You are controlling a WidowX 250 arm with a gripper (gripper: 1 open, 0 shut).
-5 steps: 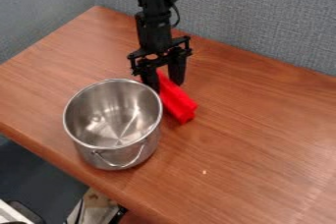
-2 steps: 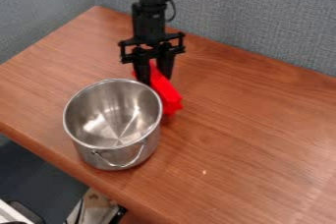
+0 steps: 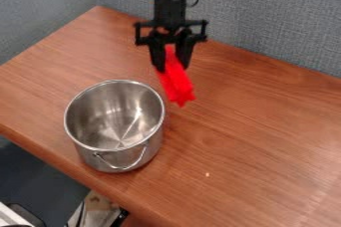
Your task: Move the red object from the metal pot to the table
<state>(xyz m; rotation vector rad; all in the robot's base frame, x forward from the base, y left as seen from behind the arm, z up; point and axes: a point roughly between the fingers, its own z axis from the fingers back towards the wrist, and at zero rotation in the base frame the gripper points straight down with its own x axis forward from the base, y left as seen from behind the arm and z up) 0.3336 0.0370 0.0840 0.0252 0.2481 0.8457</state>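
On table [image 3: 266,141], metal pot [image 3: 115,121] sits empty; pincer [image 3: 172,56] pinches red object [image 3: 177,82].

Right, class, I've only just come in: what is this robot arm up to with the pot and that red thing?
A single robot arm is working over a wooden table. Its hand grips the top end of the red object, which hangs tilted just beside the metal pot, on its far right. The pot looks empty. Whether the block's lower end touches the table is unclear.
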